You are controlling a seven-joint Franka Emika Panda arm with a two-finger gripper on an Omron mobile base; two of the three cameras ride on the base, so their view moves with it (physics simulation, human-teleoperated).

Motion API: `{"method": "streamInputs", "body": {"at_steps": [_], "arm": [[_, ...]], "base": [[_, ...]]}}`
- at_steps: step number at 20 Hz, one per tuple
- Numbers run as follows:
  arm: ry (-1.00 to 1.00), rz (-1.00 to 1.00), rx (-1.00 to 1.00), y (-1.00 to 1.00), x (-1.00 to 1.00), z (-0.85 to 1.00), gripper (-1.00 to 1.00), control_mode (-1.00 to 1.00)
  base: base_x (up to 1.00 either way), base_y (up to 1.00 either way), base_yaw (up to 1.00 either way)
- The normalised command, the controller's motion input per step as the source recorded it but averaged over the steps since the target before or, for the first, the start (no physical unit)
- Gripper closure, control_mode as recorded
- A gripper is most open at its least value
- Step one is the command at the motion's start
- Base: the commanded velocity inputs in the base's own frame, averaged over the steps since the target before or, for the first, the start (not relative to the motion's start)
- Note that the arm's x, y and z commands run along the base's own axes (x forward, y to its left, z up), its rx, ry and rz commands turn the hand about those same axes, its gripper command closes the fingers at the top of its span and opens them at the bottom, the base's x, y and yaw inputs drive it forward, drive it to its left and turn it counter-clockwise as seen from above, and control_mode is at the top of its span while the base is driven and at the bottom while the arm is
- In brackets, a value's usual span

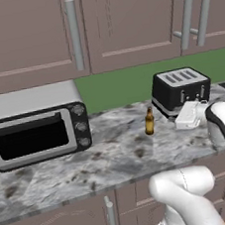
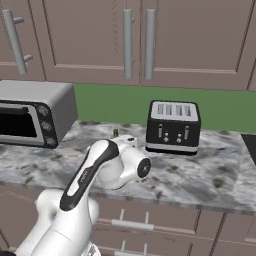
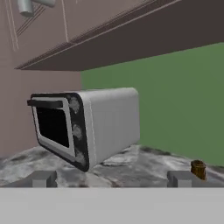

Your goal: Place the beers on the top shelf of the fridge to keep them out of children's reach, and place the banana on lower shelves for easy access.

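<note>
The amber bottle (image 1: 149, 121) stands whole in the left base view, but its label is too small to read. In the right base view the arm (image 2: 100, 170) hides all but its cap (image 2: 116, 133). In the hand view only its neck top (image 3: 198, 169) shows, above the bottom band. The gripper's fingertips (image 3: 43, 178) are visible low in the hand view. The toaster oven (image 1: 36, 126) is cut by the left edge in both base views. The arm covers the toaster's (image 1: 180, 90) lower front corner.
</note>
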Motion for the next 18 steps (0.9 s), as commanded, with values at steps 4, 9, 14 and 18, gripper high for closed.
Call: {"method": "streamInputs", "body": {"at_steps": [4,9,14,18], "arm": [[-0.14,0.15,0.00,-0.07,0.35,-0.32,-1.00,-1.00],[-0.09,0.07,0.00,-0.01,0.36,-0.11,-1.00,-1.00],[0.00,-0.01,0.00,0.00,0.38,0.00,-1.00,-1.00],[0.00,-0.12,-0.02,0.00,0.30,0.00,-1.00,-1.00]], "base": [[0.00,0.00,0.00],[0.00,0.00,0.00],[0.00,0.00,0.00],[0.00,0.00,0.00]]}}
